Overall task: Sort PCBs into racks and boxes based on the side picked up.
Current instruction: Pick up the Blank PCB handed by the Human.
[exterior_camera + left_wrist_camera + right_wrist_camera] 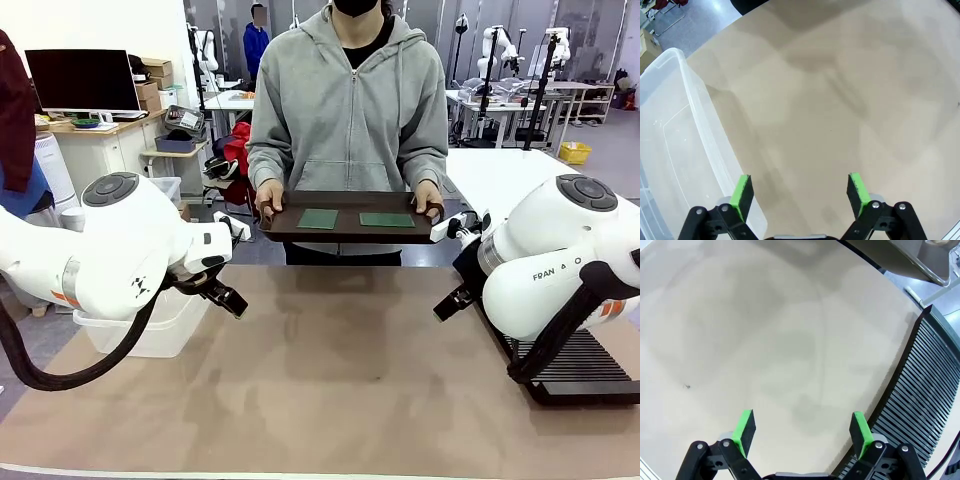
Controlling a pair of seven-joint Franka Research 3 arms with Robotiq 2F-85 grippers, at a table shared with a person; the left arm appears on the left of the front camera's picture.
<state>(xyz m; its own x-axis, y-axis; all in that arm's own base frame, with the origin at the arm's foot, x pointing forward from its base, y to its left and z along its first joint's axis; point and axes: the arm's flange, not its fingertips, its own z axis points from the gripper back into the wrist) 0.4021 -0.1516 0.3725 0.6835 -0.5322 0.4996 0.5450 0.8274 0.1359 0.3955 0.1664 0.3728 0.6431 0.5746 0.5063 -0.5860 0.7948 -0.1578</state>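
Green PCBs (318, 218) lay on the person's tray (345, 236), upper centre; left gripper (799, 192) and right gripper (803, 432) gaped empty. I'd say wait till the tray steadies, then pinch one board's edge squarely.

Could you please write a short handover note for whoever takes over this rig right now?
Left gripper: jaws open, empty, beside the large clear plastic tub.
Right gripper: jaws open, empty, beside the long black slotted rack.
Two flat green circuit boards lie on the dark brown tray held by the person's hands.
Done: nothing sorted. To do: pick and sort both boards.
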